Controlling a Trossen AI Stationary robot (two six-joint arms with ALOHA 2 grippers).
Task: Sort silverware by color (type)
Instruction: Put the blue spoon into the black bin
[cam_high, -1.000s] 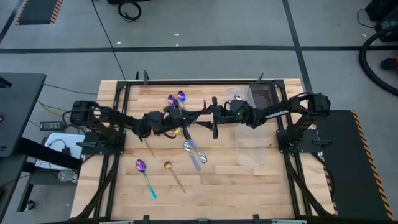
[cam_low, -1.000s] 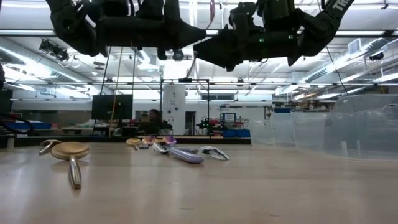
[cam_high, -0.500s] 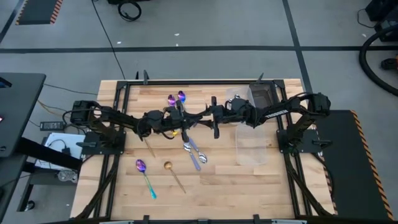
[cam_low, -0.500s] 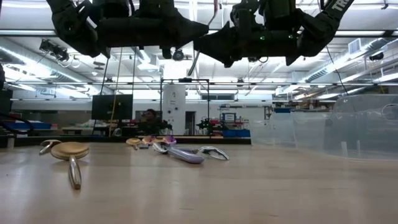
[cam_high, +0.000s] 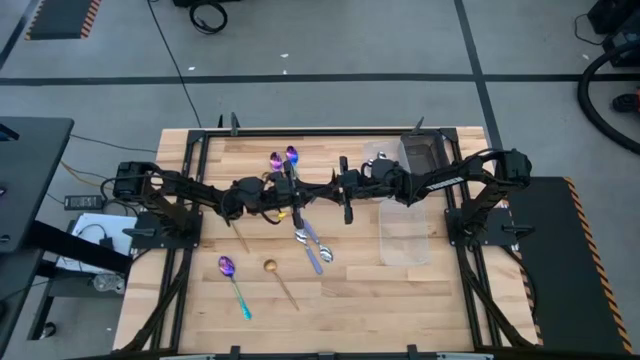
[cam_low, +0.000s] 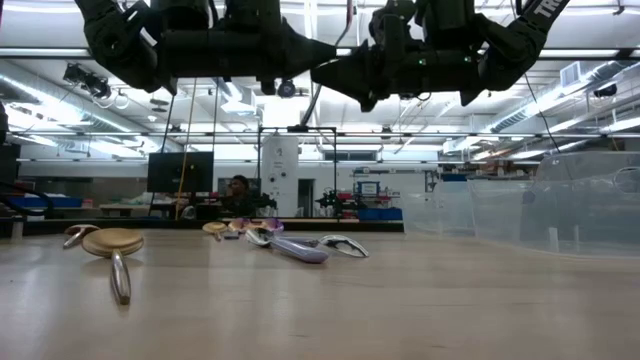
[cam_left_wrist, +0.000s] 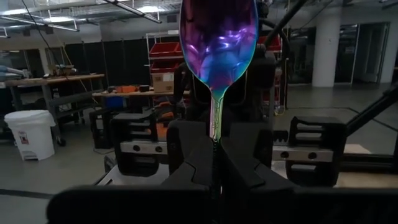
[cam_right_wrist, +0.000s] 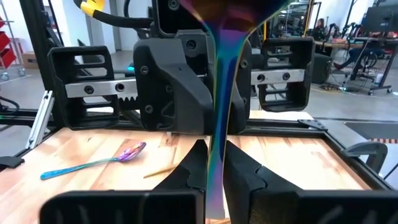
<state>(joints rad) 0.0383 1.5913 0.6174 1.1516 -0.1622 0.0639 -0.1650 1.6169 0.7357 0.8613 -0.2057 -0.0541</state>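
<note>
Left to right, high view:
- Purple-teal spoon (cam_high: 232, 279) flat on the table (cam_high: 420, 290), near the front left: purple bowl, teal handle.
- Gold spoon (cam_high: 278, 281) just beside it, not touching.
- Left gripper (cam_high: 296, 192) in the air over mid-table, fingers pressed together on the handle of the held spoon (cam_left_wrist: 217, 37). Left wrist view: the bowl stands up above the fingers, mirror-glossy, purple into blue-teal, with a thin greenish handle.
- Purple pair (cam_high: 284, 157) of spoons lies toward the back, behind the grippers.
- Silver spoons (cam_high: 312, 247) lie heaped together in front of the grippers, shiny.
- Right gripper (cam_high: 338, 186) faces the left one nose to nose, also pinching the held spoon. Right wrist view: the rainbow handle runs down between its fingers.
- Clear containers (cam_high: 421, 154) on the right side, one at the back, one in front of it.
</note>
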